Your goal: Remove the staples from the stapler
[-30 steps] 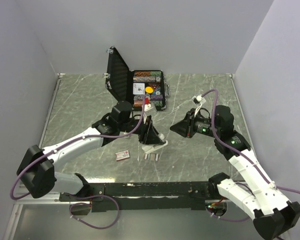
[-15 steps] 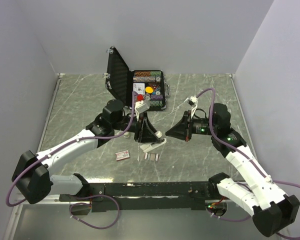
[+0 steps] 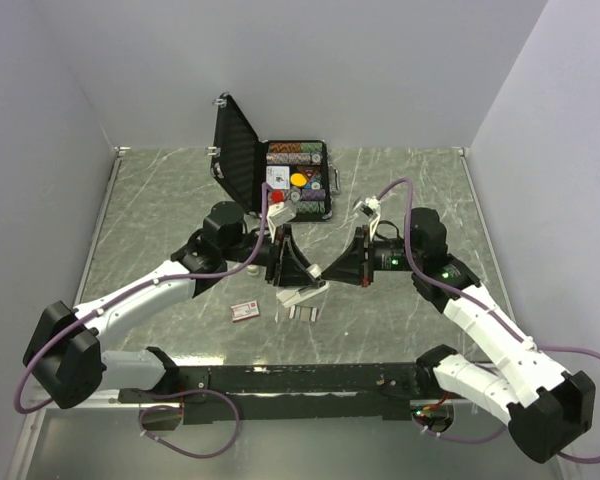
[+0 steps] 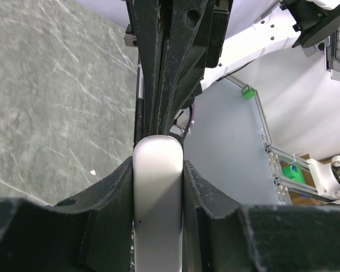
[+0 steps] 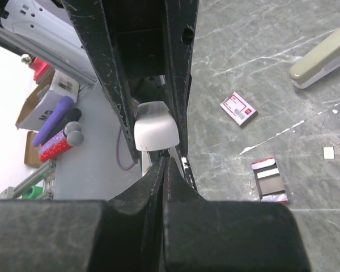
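Grey marble table (image 3: 160, 200) | left gripper (image 3: 292, 272) clamps stapler (image 4: 157, 198) | right gripper (image 5: 165, 170) pinched together, tip at it | next, I reckon: pull staples straight out

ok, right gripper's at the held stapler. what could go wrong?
1. The right gripper is shut, its tip close to the end of the stapler; a push could twist it in the left gripper.
2. If it slips, it may drop onto the staples on the table.

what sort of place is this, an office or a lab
Probably a robot lab test cell: a stone-patterned table boxed in by plain walls, the left arm and right arm bolted at its near edge.
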`<action>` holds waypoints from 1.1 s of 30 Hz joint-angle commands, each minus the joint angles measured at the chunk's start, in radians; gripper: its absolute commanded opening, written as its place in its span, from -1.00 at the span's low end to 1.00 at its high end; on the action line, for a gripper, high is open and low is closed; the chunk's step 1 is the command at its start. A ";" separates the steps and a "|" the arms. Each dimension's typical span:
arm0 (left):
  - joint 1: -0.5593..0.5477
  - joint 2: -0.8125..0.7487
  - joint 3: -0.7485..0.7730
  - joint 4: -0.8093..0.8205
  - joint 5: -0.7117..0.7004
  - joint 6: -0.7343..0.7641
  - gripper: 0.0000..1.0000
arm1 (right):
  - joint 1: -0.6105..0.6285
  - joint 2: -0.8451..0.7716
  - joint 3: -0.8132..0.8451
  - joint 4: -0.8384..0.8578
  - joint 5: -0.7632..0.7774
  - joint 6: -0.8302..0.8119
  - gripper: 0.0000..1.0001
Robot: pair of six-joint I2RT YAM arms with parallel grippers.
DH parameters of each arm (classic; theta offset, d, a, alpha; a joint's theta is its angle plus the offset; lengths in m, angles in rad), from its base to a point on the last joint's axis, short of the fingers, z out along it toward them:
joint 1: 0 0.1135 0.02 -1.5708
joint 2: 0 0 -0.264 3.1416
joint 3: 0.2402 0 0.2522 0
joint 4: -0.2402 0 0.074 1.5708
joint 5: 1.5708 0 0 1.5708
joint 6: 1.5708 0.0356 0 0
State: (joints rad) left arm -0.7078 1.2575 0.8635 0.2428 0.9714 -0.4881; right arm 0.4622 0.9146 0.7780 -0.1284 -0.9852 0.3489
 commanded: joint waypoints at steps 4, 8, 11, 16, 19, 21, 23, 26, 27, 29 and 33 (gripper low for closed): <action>0.025 -0.056 -0.026 0.233 -0.101 -0.093 -0.99 | 0.056 -0.029 -0.057 0.041 -0.024 -0.007 -1.00; 0.036 -0.064 -0.040 0.299 -0.207 -0.124 -0.99 | 0.072 -0.046 -0.098 0.038 -0.013 -0.001 -1.00; 0.041 -0.066 -0.040 0.345 -0.266 -0.142 -0.99 | 0.079 -0.051 -0.121 0.053 -0.012 0.013 -1.00; 0.041 -0.058 -0.050 0.410 -0.364 -0.168 -0.99 | 0.098 -0.046 -0.149 0.117 -0.015 0.059 -1.00; 0.042 -0.029 -0.049 0.472 -0.353 -0.202 -0.99 | 0.108 -0.039 -0.141 0.124 -0.001 0.067 -1.00; 0.041 -0.012 -0.049 0.489 -0.341 -0.213 -0.99 | 0.110 -0.042 -0.132 0.115 0.017 0.061 -1.00; 0.041 -0.001 -0.047 0.486 -0.335 -0.210 -0.99 | 0.110 -0.051 -0.103 0.060 0.058 0.030 -1.00; 0.041 -0.003 -0.049 0.463 -0.333 -0.192 -0.99 | 0.108 -0.077 -0.021 -0.074 0.167 -0.043 -1.00; 0.041 -0.004 -0.052 0.460 -0.335 -0.187 -0.99 | 0.110 -0.094 0.003 -0.111 0.215 -0.056 -1.00; 0.039 -0.009 -0.058 0.431 -0.350 -0.172 -0.99 | 0.110 -0.121 0.041 -0.140 0.299 -0.056 -1.00; 0.036 -0.013 -0.057 0.377 -0.407 -0.141 -0.99 | 0.108 -0.128 0.084 -0.117 0.385 -0.036 -1.00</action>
State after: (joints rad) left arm -0.6674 1.2633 0.7929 0.6270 0.6250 -0.6621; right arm 0.5652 0.8169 0.7933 -0.2405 -0.7353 0.3256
